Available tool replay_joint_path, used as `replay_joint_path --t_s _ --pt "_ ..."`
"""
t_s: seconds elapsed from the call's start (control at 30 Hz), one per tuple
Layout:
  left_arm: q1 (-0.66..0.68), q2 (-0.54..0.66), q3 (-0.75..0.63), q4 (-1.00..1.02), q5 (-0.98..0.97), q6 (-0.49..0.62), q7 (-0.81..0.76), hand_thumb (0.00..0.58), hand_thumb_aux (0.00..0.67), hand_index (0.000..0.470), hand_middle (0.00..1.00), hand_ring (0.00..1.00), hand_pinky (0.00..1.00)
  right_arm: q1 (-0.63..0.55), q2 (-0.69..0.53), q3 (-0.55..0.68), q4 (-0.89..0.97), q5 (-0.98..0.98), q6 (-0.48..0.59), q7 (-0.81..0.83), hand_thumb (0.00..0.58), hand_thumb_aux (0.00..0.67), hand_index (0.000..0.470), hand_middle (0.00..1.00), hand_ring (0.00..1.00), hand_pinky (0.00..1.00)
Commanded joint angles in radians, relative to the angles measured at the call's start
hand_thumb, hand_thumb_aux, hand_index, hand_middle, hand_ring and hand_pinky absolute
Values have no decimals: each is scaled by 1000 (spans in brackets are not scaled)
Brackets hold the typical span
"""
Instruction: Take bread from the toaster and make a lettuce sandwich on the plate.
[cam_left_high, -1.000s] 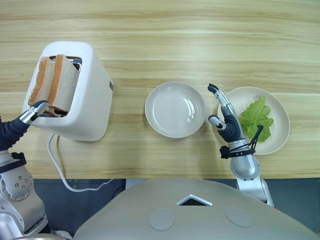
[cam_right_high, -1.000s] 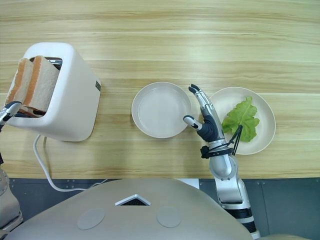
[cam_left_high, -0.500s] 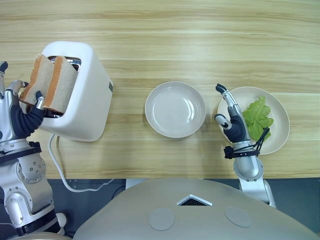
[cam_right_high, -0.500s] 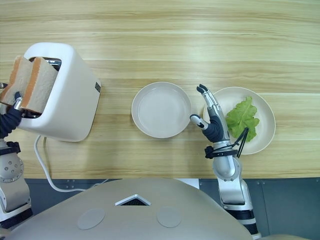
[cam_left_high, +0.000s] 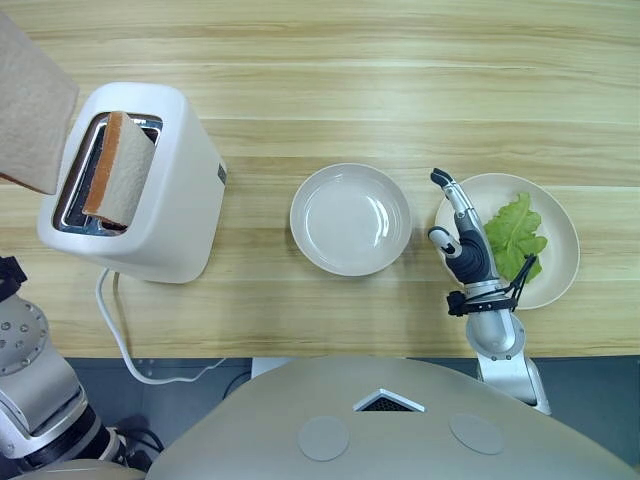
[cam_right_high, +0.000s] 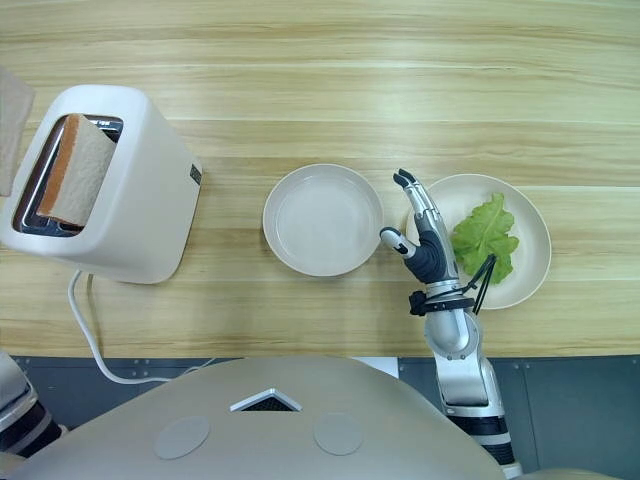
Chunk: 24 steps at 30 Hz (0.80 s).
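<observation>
**One slice up, one left in the toaster**

I see a pale wooden surface (cam_left_high: 400, 80) with dark floor (cam_left_high: 600, 385) past its near edge. The white toaster (cam_left_high: 185, 200) stands at the left, its cable (cam_left_high: 115, 330) trailing off that edge. One bread slice (cam_left_high: 122, 180) leans in its right slot. A lifted slice (cam_left_high: 30, 110) hangs at the left edge, up-left of the toaster; I cannot tell what grips it. The empty plate (cam_left_high: 350, 218) lies at centre; just right, a second plate (cam_left_high: 560, 215) carries the lettuce leaf (cam_left_high: 515, 235). My right hand (cam_left_high: 462, 235) stands open over that plate's left rim, beside the lettuce, holding nothing
</observation>
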Motion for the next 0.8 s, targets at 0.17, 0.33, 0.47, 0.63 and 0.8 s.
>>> replay_joint_path --t_s 0.17,0.33,0.47,0.63,0.8 --pt "-310 24 -107 -182 -300 179 -98 580 670 470 1000 1000 1000 -92 -12 -81 -106 106 67 68 0 0 0 0 0 0" --pt "-513 -65 -450 -217 -533 419 -195 580 670 470 1000 1000 1000 -240 -87 -234 -128 193 142 129 0 0 0 0 0 0" --pt "-539 -177 -785 -76 -614 498 -264 580 670 470 1000 1000 1000 -306 -189 -343 -35 195 145 160 0 0 0 0 0 0" --pt "-479 -187 -1082 241 -562 425 -380 580 670 470 1000 1000 1000 -269 -374 -434 175 70 12 143 0 0 0 0 0 0" --pt "-476 -139 -1139 417 -485 343 -419 580 670 470 1000 1000 1000 -281 -462 -436 392 17 -133 86 0 0 0 0 0 0"
